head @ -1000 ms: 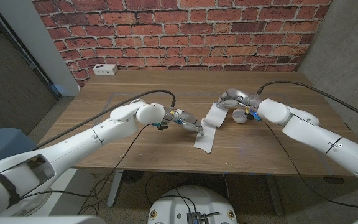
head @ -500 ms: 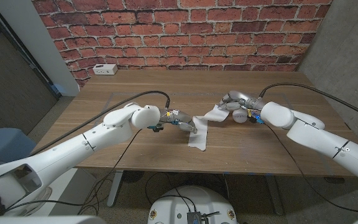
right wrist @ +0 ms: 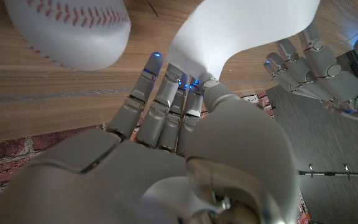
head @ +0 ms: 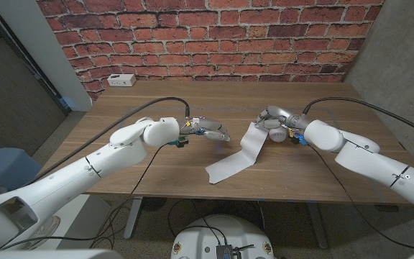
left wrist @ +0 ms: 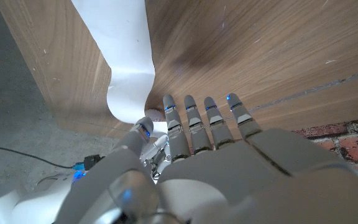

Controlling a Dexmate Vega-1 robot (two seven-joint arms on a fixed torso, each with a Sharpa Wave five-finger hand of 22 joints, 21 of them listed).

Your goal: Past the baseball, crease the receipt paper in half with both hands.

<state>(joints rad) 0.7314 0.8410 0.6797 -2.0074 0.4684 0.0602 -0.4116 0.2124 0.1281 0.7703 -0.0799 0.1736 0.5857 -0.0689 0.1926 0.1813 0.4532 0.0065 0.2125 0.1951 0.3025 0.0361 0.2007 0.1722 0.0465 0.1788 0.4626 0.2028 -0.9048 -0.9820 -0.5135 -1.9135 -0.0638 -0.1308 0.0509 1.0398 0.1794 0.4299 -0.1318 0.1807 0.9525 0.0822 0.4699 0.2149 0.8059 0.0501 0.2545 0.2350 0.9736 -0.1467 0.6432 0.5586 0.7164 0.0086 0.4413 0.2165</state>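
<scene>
The white receipt paper (head: 236,160) is a long strip. Its far end is lifted and my right hand (head: 272,117) pinches it between thumb and fingers; its near end lies on the table toward the front edge. In the right wrist view the paper (right wrist: 241,31) curves up out of my right hand (right wrist: 179,124), with the baseball (right wrist: 67,28) close beside the fingers. The baseball (head: 277,134) sits on the table just under that hand. My left hand (head: 208,132) hovers left of the strip, fingers spread and holding nothing. The left wrist view shows my left hand (left wrist: 216,143) short of the paper (left wrist: 126,56).
The wooden table (head: 142,108) has a small white box (head: 121,80) at its far left corner by the brick wall. My left hand (right wrist: 319,65) shows across from the right hand. The paper's near end lies close to the table's front edge.
My left hand has let go of the paper and drawn back to the left. The strip's near end has swung out and dropped toward the front edge. The right hand keeps its hold.
</scene>
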